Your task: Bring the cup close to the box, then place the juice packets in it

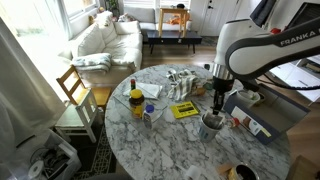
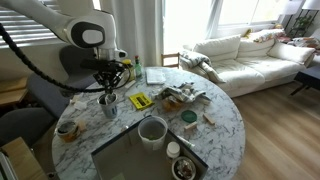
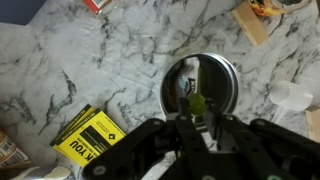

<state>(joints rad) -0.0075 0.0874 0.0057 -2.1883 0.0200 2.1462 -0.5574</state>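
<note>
The cup (image 1: pixel 211 123) is a plain metal tumbler standing upright on the marble table, seen in both exterior views (image 2: pixel 108 105). In the wrist view I look straight down into the cup (image 3: pixel 226 72). My gripper (image 3: pixel 197 104) hangs just above its mouth, shut on a small green-tipped juice packet (image 3: pixel 196 101) that points down into the cup. The arm reaches down over the cup, with the gripper (image 1: pixel 218 97) right above the rim in both exterior views (image 2: pixel 107 86). The large grey box (image 2: pixel 125 160) with flaps lies at the table's near edge, a short way from the cup.
A flat yellow packet (image 3: pixel 88 133) lies beside the cup (image 1: pixel 185 110). A yellow-topped bottle (image 1: pixel 137 101) stands further along the table. A white bowl (image 2: pixel 152 130) sits in the box, a dark-filled bowl (image 2: pixel 66 128) at the table's edge. Several small items (image 2: pixel 182 95) crowd the middle.
</note>
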